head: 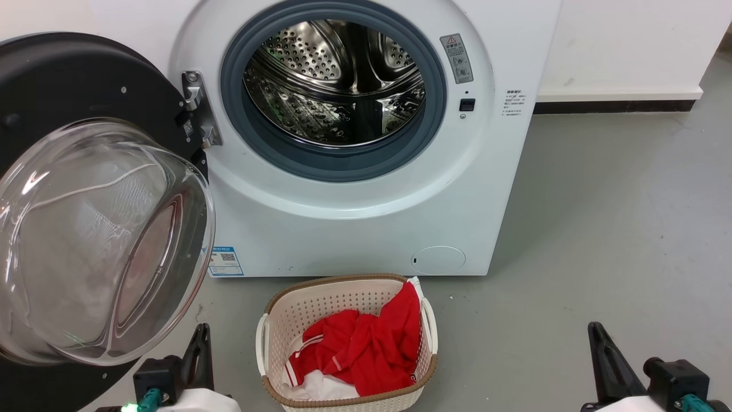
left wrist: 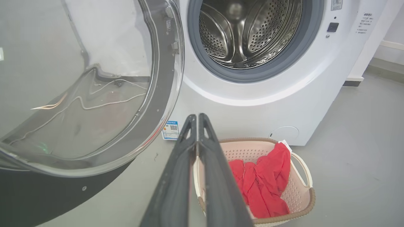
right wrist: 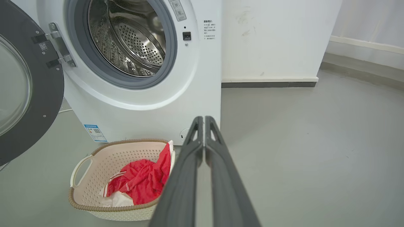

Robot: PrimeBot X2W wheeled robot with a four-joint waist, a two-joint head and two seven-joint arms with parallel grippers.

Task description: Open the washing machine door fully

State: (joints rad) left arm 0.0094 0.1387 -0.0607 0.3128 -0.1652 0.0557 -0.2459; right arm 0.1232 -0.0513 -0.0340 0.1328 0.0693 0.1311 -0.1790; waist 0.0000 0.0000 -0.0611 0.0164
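We judge the round glossy black glass-bowled door (head: 97, 229), nine o'clock of the white boxy washer (head: 354, 229), fully open; left gripper (left wrist: 197, 117) and right gripper (right wrist: 203, 118) pinched together, empty.

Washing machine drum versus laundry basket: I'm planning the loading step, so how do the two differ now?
The drum is shiny steel; the basket is beige plastic. The drum shows no laundry; the basket holds red clothes. The drum opens forward inside the washing machine; the basket opens upward on the floor. Both are perforated.
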